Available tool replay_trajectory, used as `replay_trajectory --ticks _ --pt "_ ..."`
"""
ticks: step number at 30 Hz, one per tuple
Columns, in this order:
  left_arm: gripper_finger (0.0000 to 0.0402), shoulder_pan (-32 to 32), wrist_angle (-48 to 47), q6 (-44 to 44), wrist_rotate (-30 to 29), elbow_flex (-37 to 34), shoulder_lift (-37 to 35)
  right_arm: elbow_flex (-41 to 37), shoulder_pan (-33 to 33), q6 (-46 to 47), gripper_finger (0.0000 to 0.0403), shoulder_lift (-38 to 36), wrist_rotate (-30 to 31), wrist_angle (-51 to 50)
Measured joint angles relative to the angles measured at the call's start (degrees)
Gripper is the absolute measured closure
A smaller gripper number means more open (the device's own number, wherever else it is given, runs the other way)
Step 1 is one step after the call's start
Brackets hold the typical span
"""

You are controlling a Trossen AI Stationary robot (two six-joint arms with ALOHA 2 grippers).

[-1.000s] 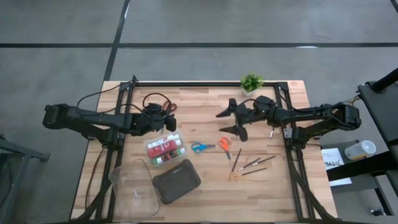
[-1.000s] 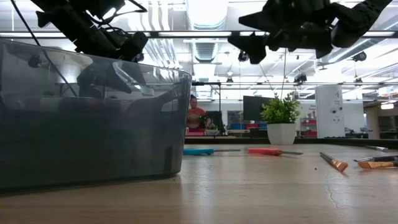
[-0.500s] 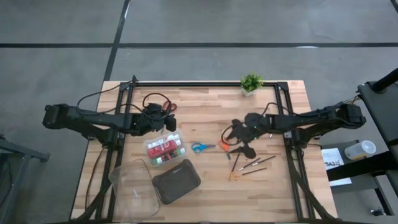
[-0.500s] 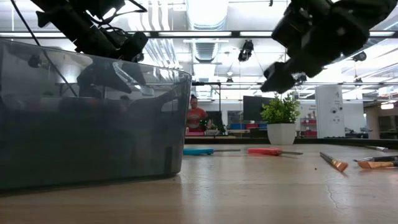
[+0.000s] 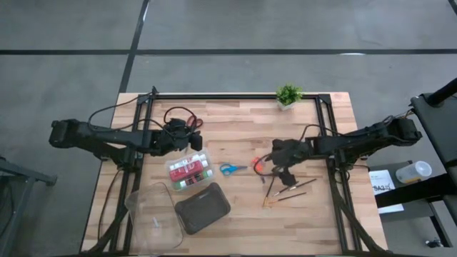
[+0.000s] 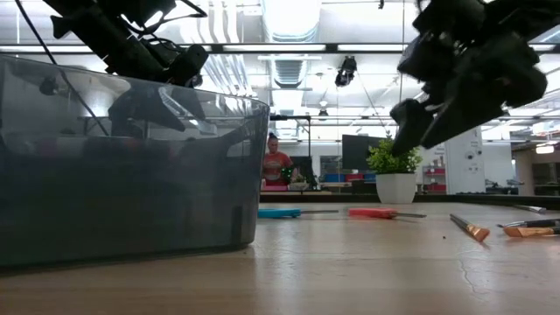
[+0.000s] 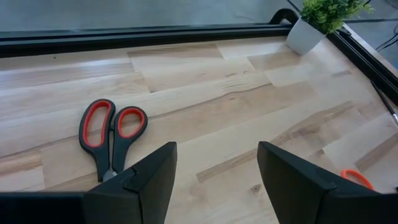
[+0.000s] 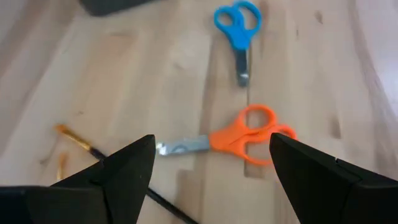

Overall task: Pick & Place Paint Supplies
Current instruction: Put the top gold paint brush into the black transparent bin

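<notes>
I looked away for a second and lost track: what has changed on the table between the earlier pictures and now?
The right gripper swung from near the potted plant toward the table's front and came down, jaws open, over the orange scissors. It has taken hold of nothing. The left gripper, also open, stayed put, as did the blue scissors, red scissors and brushes.

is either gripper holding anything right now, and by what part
Nothing is held. The right gripper is open above the orange scissors, and the left gripper is open near the red scissors.
</notes>
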Motion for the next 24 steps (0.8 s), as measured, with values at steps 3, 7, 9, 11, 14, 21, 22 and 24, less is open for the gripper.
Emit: replay_trajectory --ticks 3,7,9,11,14,21,22,24 --pt "0.0169 0.00 0.00 0.00 0.00 0.00 0.02 -0.53 0.13 -0.15 0.0092 -0.02 -0.49 0.12" --pt "0.0169 0.00 -0.02 0.00 0.00 0.00 0.02 -1.12 1.14 -1.18 0.0092 0.04 -3.44 0.14" --pt "0.0169 0.00 -0.02 0.00 0.00 0.00 0.02 -1.31 2.32 -1.95 0.0092 0.04 -5.76 0.19" --pt "0.0169 0.00 0.00 0.00 0.00 0.00 0.02 -1.39 3.63 -2.20 0.0092 0.04 -6.58 0.21" --pt "0.0169 0.00 -0.01 0.00 0.00 0.00 0.02 -1.54 6.42 -5.75 0.0092 0.04 -6.17 1.15" --pt "0.0169 0.00 -0.01 0.00 0.00 0.00 0.02 -1.65 10.98 -14.99 0.0092 0.42 -5.43 4.61" --pt "0.0169 0.00 -0.01 0.00 0.00 0.00 0.02 -1.65 11.03 -15.50 0.0092 0.83 -5.64 5.36" --pt "0.0169 0.00 -0.02 0.00 0.00 0.00 0.02 -1.67 10.95 -15.94 0.0092 1.92 -6.12 7.45"
